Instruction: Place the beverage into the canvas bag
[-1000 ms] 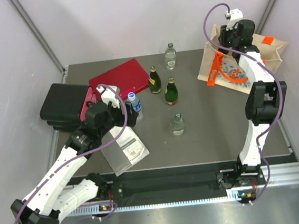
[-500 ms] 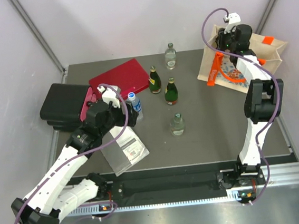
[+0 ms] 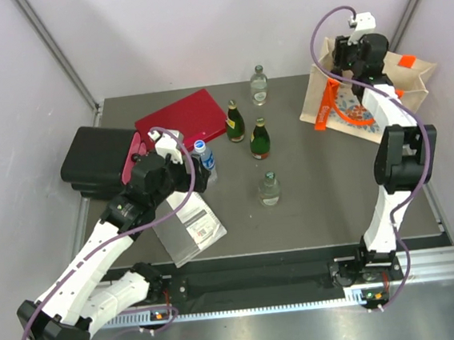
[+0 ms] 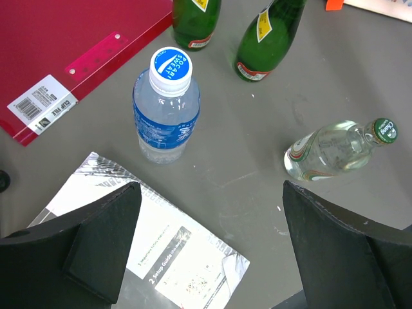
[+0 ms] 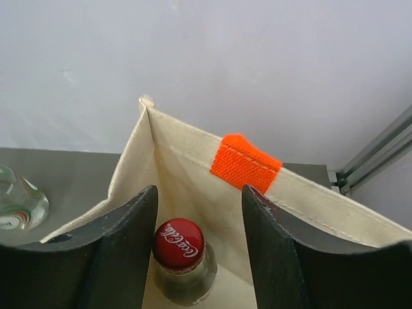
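Observation:
The beige canvas bag [image 3: 342,111] with orange handles and a floral print stands at the back right. My right gripper [image 3: 355,55] hangs over its open mouth. In the right wrist view the gripper [image 5: 199,193] is open, and a red-capped Coca-Cola bottle [image 5: 179,248] stands inside the bag [image 5: 193,161] between the fingers, its cap close to the left finger [image 5: 122,238] and well apart from the right one. My left gripper [image 3: 193,173] is open and empty over the table, near a blue-labelled water bottle [image 4: 166,109]; its own view [image 4: 211,187] shows nothing between the jaws.
Two green bottles [image 3: 234,121] [image 3: 260,139] and two clear bottles [image 3: 259,85] [image 3: 269,188] stand mid-table. A red folder [image 3: 183,118] and a black case [image 3: 97,158] lie at the left. A white booklet [image 3: 188,226] lies under my left gripper.
My right gripper has barely moved over the bag's mouth. The left arm has not moved.

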Action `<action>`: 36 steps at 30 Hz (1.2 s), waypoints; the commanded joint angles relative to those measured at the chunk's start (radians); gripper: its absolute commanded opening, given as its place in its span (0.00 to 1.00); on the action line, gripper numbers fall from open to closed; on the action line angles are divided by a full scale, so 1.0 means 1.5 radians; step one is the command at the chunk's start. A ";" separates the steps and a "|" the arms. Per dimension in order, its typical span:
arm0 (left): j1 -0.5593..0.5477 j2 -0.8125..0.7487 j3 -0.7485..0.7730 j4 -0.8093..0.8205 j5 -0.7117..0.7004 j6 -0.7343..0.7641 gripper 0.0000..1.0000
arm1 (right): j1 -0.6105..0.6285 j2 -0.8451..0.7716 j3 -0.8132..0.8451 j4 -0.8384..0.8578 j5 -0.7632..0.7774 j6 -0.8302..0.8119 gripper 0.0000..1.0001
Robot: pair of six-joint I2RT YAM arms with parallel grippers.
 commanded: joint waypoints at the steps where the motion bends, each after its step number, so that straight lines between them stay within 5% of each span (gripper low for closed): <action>1: -0.003 -0.002 0.001 0.039 0.003 0.001 0.95 | -0.004 -0.079 0.029 0.014 0.027 0.026 0.56; 14: -0.003 -0.008 0.000 0.034 -0.011 0.004 0.95 | 0.000 -0.226 0.015 -0.178 0.055 0.171 0.60; 20: -0.003 -0.008 0.001 0.033 -0.020 0.007 0.95 | 0.028 -0.347 -0.090 -0.244 0.033 0.254 0.62; 28: -0.003 -0.011 0.001 0.031 -0.041 0.013 0.95 | 0.274 -0.423 -0.211 -0.244 0.104 0.183 0.66; 36: -0.003 -0.014 0.000 0.031 -0.047 0.013 0.94 | 0.396 -0.289 -0.181 -0.253 0.170 0.163 0.69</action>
